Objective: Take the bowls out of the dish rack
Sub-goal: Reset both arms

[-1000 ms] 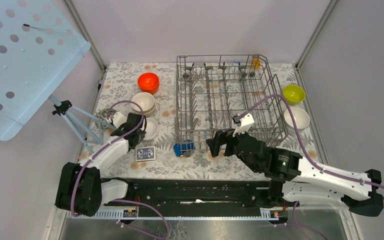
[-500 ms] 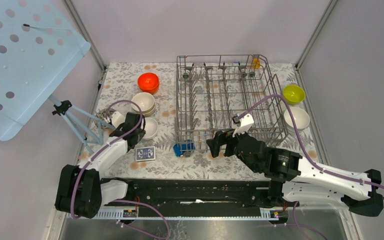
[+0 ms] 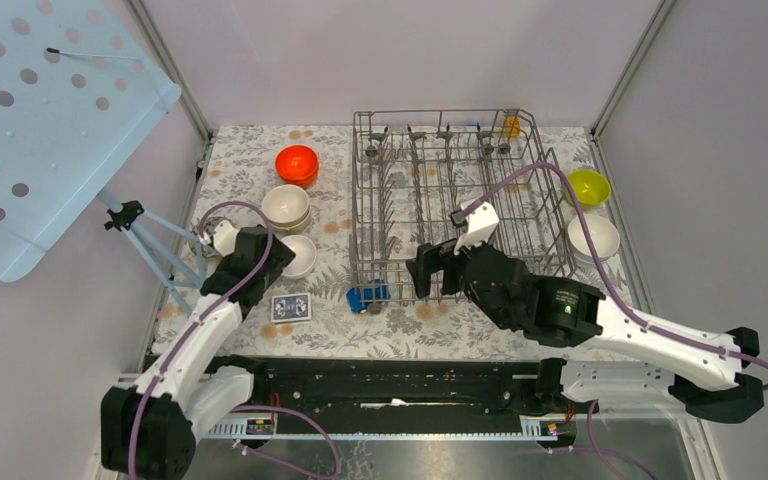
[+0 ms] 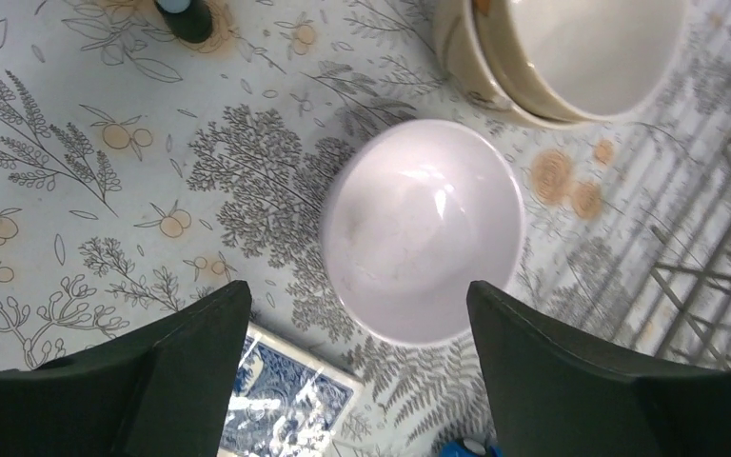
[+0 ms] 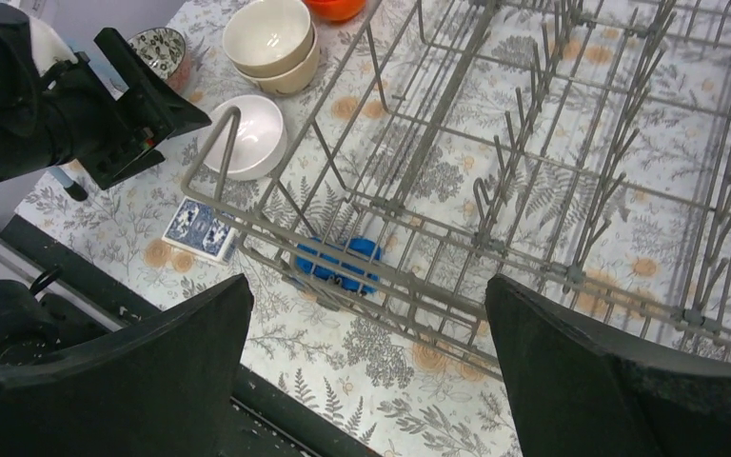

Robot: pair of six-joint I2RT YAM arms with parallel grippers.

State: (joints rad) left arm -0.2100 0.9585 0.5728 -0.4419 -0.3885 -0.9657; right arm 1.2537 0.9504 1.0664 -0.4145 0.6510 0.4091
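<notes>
The grey wire dish rack (image 3: pixel 455 200) (image 5: pixel 395 203) stands mid-table, and I see no bowl inside it. To its left sit an orange-red bowl (image 3: pixel 297 164), a beige stack (image 3: pixel 287 206) (image 4: pixel 571 57) and a white bowl (image 3: pixel 300 256) (image 4: pixel 424 228) (image 5: pixel 245 136). A yellow-green bowl (image 3: pixel 588 186) and a white stack (image 3: pixel 593 237) sit to its right. My left gripper (image 3: pixel 272 262) (image 4: pixel 357 295) is open just near of the white bowl, not touching it. My right gripper (image 3: pixel 433 278) (image 5: pixel 366 286) hangs open and empty over the rack's near-left corner.
A blue toy car (image 3: pixel 368 296) (image 5: pixel 338 262) lies against the rack's front rail. A blue-patterned card box (image 3: pixel 290 307) (image 4: pixel 276 400) is near my left gripper. A speckled bowl (image 3: pixel 205 235) and a tripod leg (image 3: pixel 160 250) stand at the left edge.
My left gripper has opened and risen slightly. The right gripper has shifted slightly up and away from the near edge.
</notes>
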